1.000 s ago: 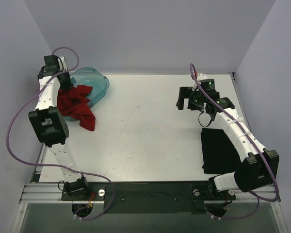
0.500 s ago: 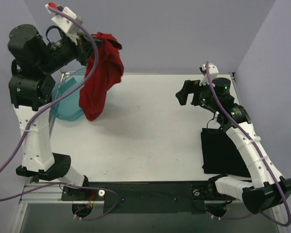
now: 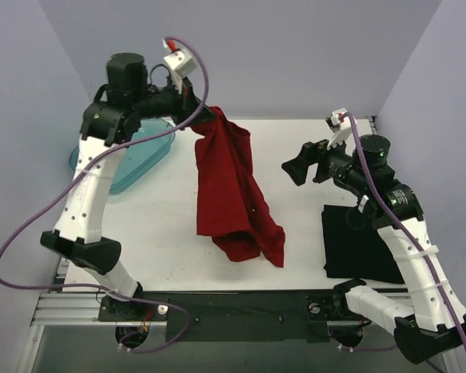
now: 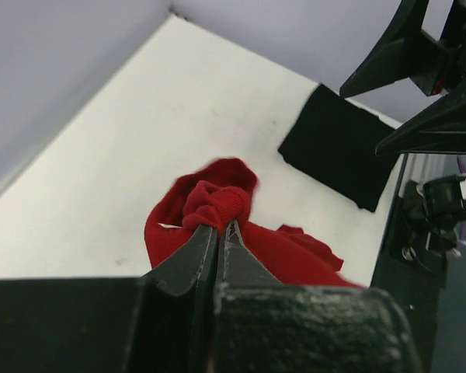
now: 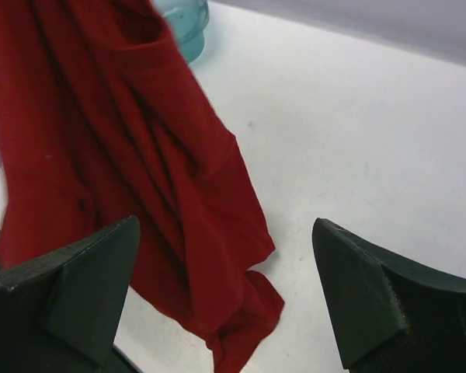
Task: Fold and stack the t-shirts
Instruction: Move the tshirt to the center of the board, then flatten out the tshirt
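Note:
The red t-shirt (image 3: 231, 190) hangs from my left gripper (image 3: 204, 116), which is shut on a bunched fold of it high over the table; its lower end rests crumpled on the white tabletop. The left wrist view shows the closed jaws pinching the red cloth (image 4: 217, 203). The black t-shirt (image 3: 356, 242) lies folded flat at the right front, also visible in the left wrist view (image 4: 338, 145). My right gripper (image 3: 299, 165) is open and empty, raised right of the red shirt, facing it (image 5: 140, 179).
The teal plastic tub (image 3: 132, 154) sits at the back left, under my left arm; its rim shows in the right wrist view (image 5: 188, 23). Grey walls enclose the table (image 3: 295, 140) on three sides. The metal rail runs along the near edge.
My left gripper has lifted the red shirt out of the tub and swung it right over the table's middle, its tail now on the table. My right gripper has risen slightly.

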`<state>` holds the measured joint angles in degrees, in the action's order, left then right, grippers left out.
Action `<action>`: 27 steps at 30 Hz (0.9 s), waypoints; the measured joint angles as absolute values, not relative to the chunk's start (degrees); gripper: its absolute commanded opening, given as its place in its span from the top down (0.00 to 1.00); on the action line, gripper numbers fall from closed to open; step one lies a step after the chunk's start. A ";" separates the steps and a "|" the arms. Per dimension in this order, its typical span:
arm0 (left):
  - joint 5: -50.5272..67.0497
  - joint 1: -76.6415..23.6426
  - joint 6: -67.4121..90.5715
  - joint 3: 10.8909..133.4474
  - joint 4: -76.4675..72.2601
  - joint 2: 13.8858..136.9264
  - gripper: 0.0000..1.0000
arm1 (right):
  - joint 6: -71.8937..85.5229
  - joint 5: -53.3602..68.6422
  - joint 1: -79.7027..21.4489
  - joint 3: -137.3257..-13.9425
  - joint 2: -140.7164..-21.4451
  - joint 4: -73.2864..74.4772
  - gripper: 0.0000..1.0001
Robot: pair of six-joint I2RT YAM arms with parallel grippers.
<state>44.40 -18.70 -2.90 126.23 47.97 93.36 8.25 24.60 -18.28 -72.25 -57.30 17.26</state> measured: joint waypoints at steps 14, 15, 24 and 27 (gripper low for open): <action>49.12 -20.53 -23.77 122.41 53.67 103.07 1.00 | 1.83 24.75 -19.16 -67.40 -68.40 22.76 0.20; 49.82 -20.45 -26.55 122.80 55.48 103.07 1.00 | 0.43 26.89 -19.05 -68.12 -70.24 23.33 0.20; 49.04 -20.93 -23.64 122.19 56.38 97.60 1.00 | -5.50 42.39 -23.31 -82.08 -77.87 20.32 0.25; 45.78 -21.02 -10.09 116.20 50.17 93.01 1.00 | -2.37 37.06 -29.78 -81.82 -76.53 14.55 0.21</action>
<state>45.78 -21.02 -10.09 116.20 50.17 93.01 -2.37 37.06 -29.78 -81.82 -76.53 14.55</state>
